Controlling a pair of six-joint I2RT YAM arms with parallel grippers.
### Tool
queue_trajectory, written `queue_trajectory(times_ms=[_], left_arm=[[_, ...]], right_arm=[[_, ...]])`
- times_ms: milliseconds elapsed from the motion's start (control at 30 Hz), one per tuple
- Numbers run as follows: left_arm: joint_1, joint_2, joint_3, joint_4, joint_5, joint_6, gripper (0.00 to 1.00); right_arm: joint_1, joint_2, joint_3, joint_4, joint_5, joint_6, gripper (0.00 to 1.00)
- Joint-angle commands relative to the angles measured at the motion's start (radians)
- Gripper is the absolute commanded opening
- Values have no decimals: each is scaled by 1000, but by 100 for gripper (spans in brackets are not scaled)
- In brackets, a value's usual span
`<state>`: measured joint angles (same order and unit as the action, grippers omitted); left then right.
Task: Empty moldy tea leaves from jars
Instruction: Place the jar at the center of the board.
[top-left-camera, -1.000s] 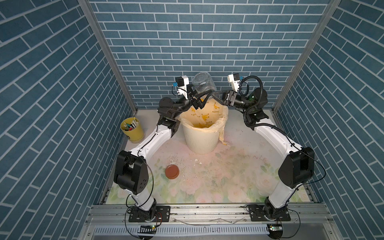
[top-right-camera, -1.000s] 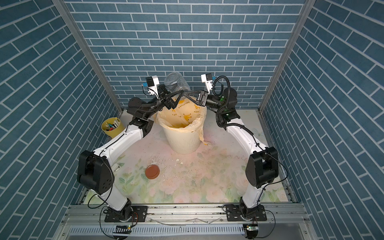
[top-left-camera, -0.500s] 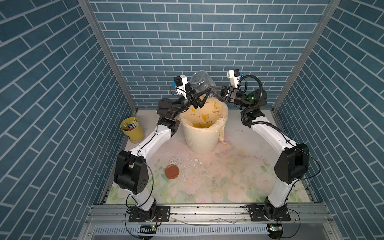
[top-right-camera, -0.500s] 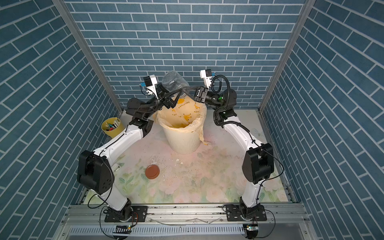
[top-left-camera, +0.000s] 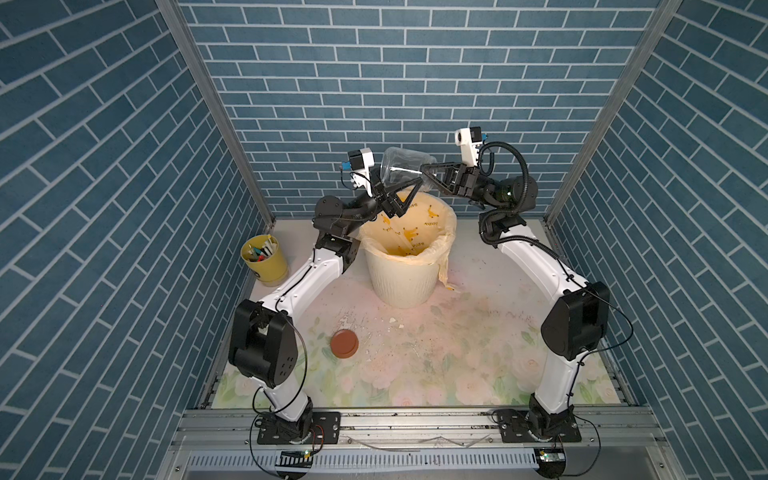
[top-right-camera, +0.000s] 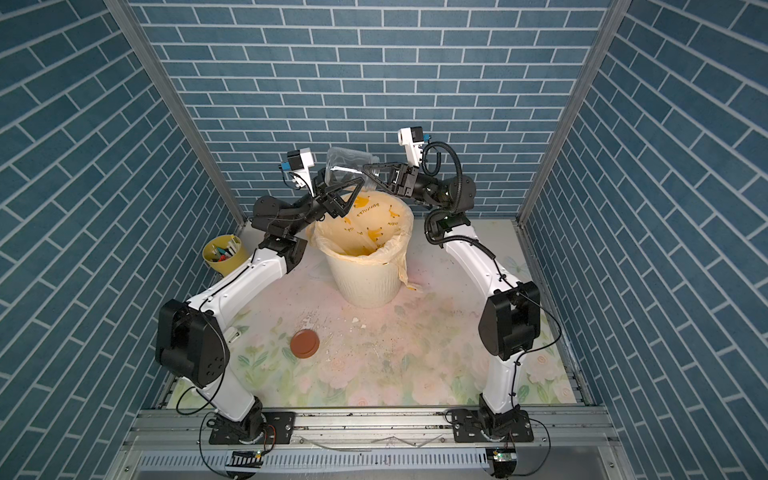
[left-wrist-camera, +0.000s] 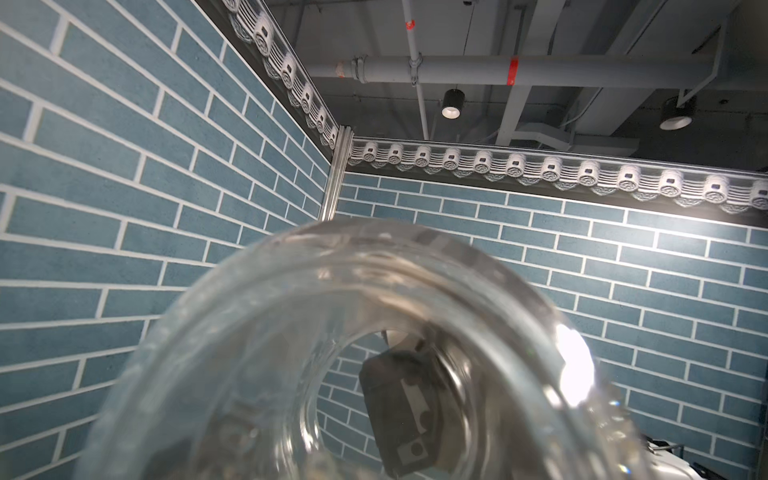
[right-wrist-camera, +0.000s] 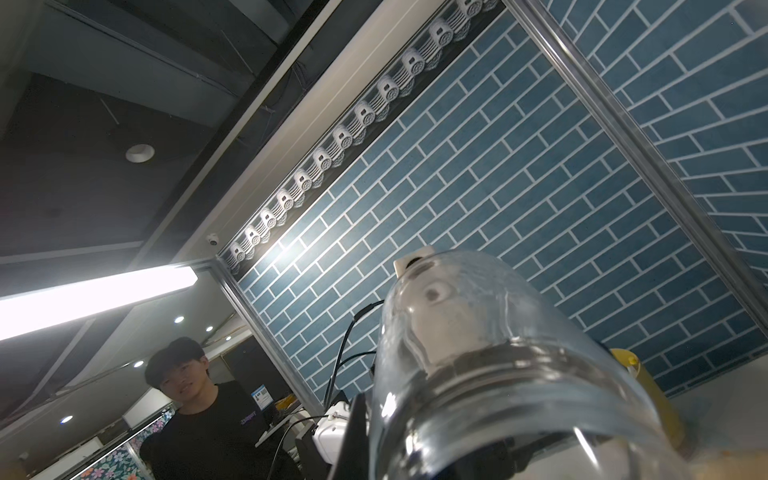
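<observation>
Clear jar, tipped on its side above the cream bin lined with a banana-print bag; its brown lid lies apart on the mat, and I cannot make out the tea leaves. My left gripper, arm raised, clamps the jar between widely spread jaws; my right gripper, jaws pressed together, points just beside it. Bag lettering too small to read.

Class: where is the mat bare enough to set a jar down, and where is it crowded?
Free: front mat between lid and right arm; the strip between bin and that arm. Crowded: crumbs before the bin; cup squeezed beside left arm.
</observation>
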<state>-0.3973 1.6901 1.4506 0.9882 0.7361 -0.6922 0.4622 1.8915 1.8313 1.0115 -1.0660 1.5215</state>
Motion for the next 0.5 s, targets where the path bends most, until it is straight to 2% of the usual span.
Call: queue_trajectory(times_ms=[0, 33, 200, 300, 400, 467], left_arm=[[-23, -14, 6, -30, 23, 200, 8], [-23, -20, 0, -36, 22, 209, 14], [-12, -57, -33, -67, 28, 246, 73], [3, -84, -57, -79, 30, 257, 99], [21, -109, -84, -80, 38, 269, 99], [33, -127, -105, -84, 47, 280, 99]], right_arm=[[20, 21, 30, -89, 84, -67, 0], [20, 20, 39, -108, 83, -82, 0], [12, -20, 95, -361, 77, -282, 0], [-5, -36, 155, -475, 62, -350, 0], [-27, -48, 213, -557, 57, -396, 0], [-37, -61, 256, -681, 57, -481, 0]])
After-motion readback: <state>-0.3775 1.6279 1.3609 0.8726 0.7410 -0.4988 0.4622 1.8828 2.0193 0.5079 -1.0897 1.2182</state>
